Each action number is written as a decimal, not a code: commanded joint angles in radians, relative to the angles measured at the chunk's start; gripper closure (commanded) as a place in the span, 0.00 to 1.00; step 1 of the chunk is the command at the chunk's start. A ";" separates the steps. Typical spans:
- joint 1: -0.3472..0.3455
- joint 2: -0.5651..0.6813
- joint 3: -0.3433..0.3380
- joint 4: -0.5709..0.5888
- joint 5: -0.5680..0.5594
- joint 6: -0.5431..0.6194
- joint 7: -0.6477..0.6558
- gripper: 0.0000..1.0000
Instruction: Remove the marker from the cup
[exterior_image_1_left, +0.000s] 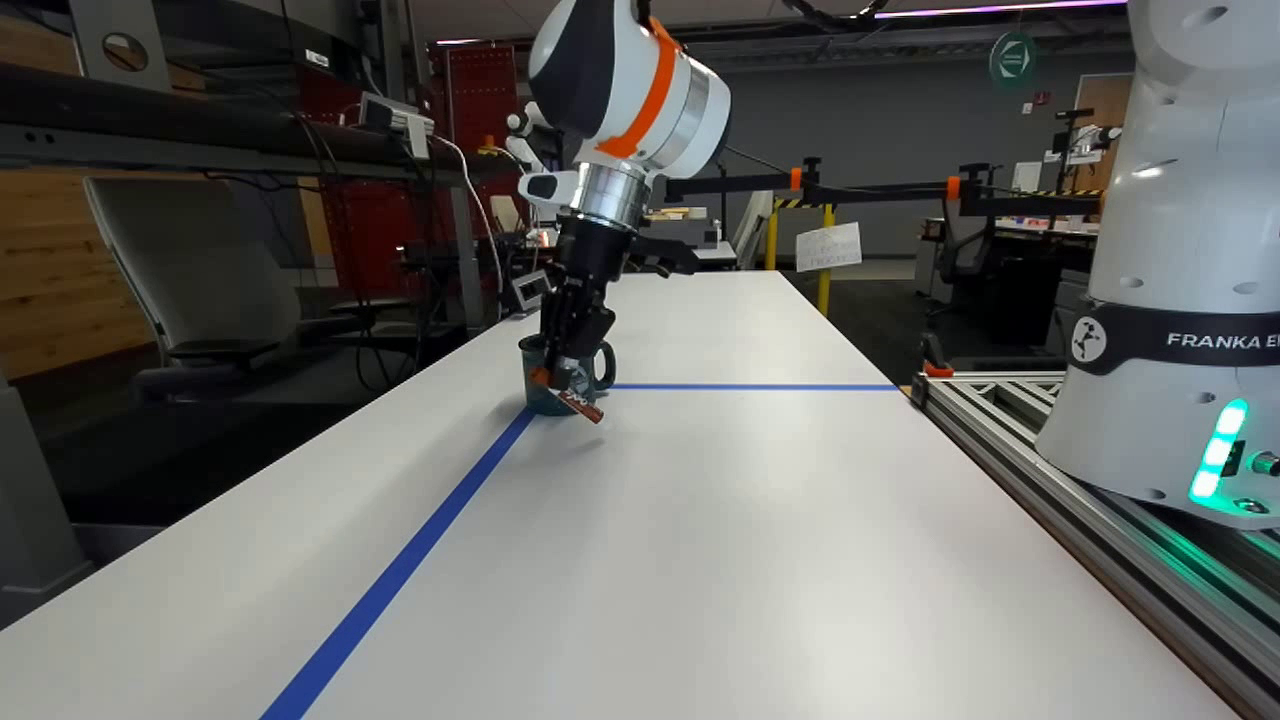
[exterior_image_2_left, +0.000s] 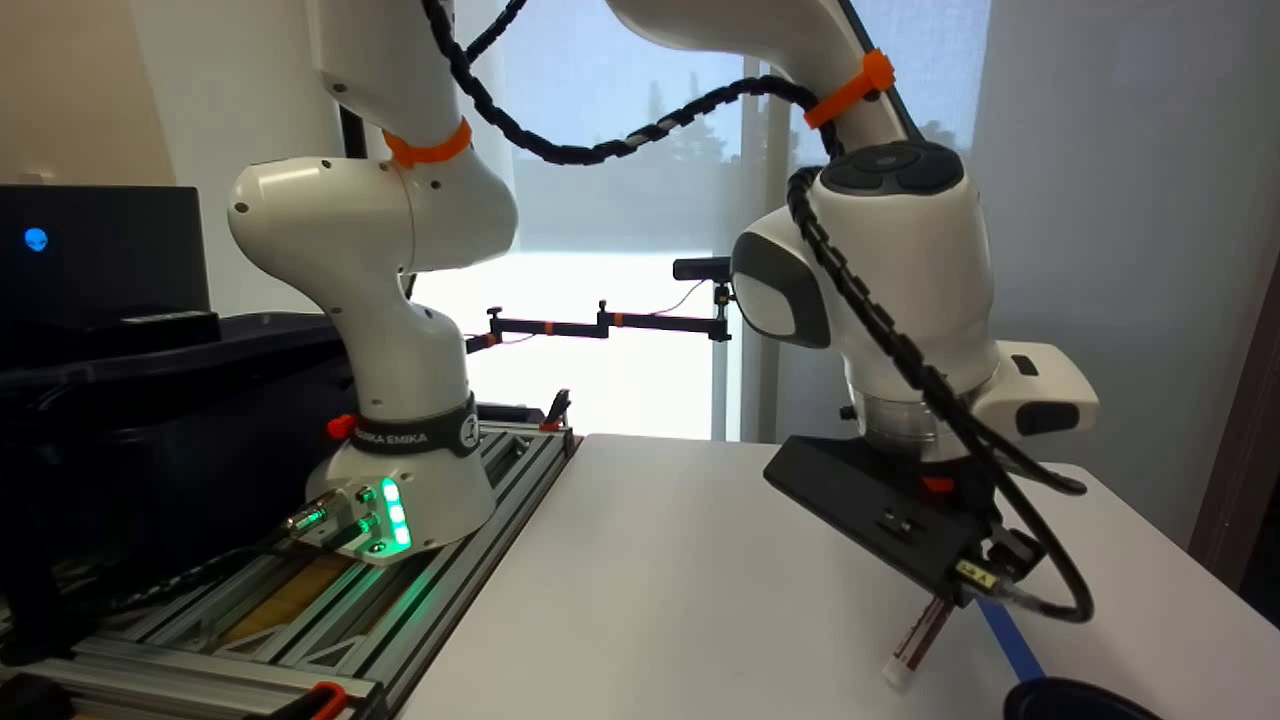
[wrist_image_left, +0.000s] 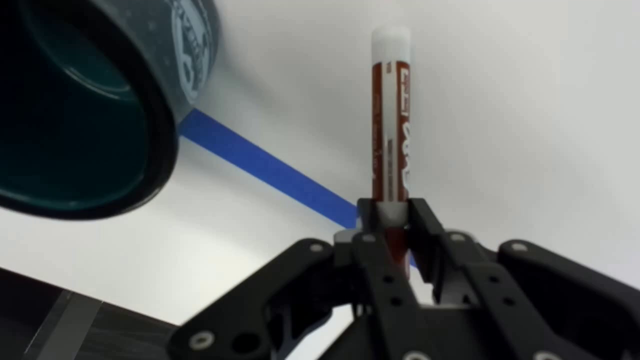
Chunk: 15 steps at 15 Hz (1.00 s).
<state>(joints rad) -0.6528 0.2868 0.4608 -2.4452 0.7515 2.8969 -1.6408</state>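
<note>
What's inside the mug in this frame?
In the wrist view, the mug shows only dark teal interior, no object. Its rim hides the wall beneath; the picture edge cuts off more. The marker is outside, in the gripper.

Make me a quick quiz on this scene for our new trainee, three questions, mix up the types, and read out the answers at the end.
1. Fill in the blank: in the wrist view, the end of the marker that points away from the gripper is ____ in colour.
2. Multiple choice: what colour is the tape that runs toward the cup? a) yellow, b) blue, c) red.
3. True or false: the marker is inside the cup.

Key:
1. White.
2. b.
3. False; the gripper is closed on the marker and holds it outside the cup.
</note>
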 joint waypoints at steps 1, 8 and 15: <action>-0.001 0.077 -0.005 0.002 -0.018 0.077 -0.074 0.95; -0.052 0.161 0.050 0.004 0.011 0.166 -0.252 0.95; -0.093 0.136 0.116 -0.018 0.022 0.214 -0.306 0.33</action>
<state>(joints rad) -0.7260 0.4542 0.5400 -2.4446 0.7564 3.0799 -1.9254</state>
